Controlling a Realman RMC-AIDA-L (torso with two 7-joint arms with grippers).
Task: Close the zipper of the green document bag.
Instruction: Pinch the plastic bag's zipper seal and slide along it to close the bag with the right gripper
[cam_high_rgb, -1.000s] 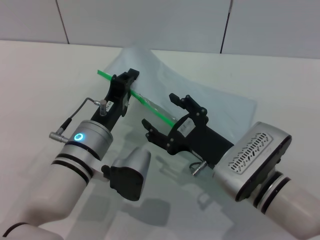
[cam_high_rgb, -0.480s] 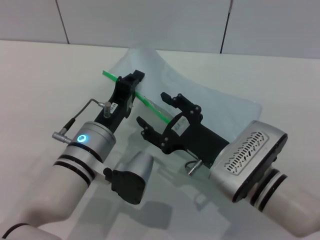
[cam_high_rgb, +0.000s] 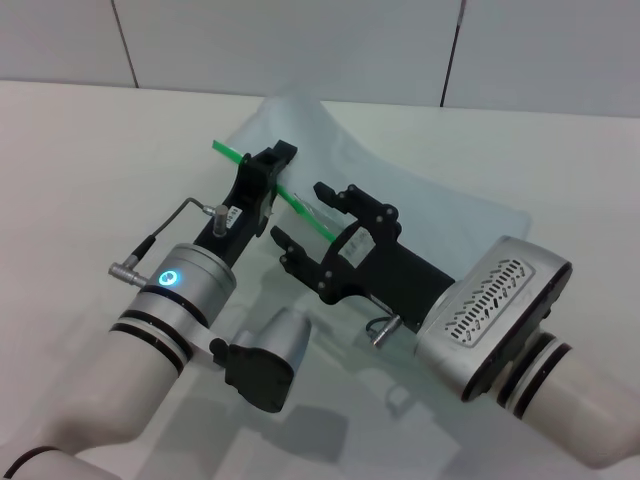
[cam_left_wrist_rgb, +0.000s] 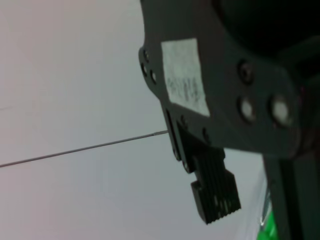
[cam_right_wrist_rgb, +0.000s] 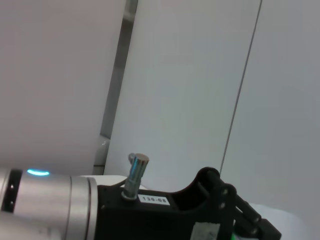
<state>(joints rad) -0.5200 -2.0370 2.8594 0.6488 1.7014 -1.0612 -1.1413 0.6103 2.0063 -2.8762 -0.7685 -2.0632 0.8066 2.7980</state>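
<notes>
1. We saw the left gripper (cam_high_rgb: 268, 172) clamped on the zipper (cam_high_rgb: 300, 209), its black fingers pinched together over the green strip near the strip's far end.
2. Beyond that gripper only a short green stub of the zipper stuck out, raised off the table (cam_high_rgb: 80, 160).
3. On its other side the zipper ran straight on towards the right gripper (cam_high_rgb: 305, 222), slanting down as it went.
4. We saw the right gripper with its jaws spread wide, one finger above the strip and one below it, the zipper passing through the gap between them.
5. We could not tell whether either right finger touched the strip, and we could not make out the slider.
6. The two grippers sat close together, the right one just beside the left along the green edge.
7. The bag (cam_high_rgb: 420, 205) hung from the held edge; its pale translucent sheet rose in a hump behind both grippers and flattened onto the table further off, to the right gripper's far side.
8. In the left wrist view we saw a ribbed finger pad (cam_left_wrist_rgb: 215, 192) close up, with a bit of green (cam_left_wrist_rgb: 268, 226) at the frame's edge.
9. In the right wrist view we saw the left arm's body (cam_right_wrist_rgb: 150, 212) against the wall panels (cam_right_wrist_rgb: 190, 85).
</notes>
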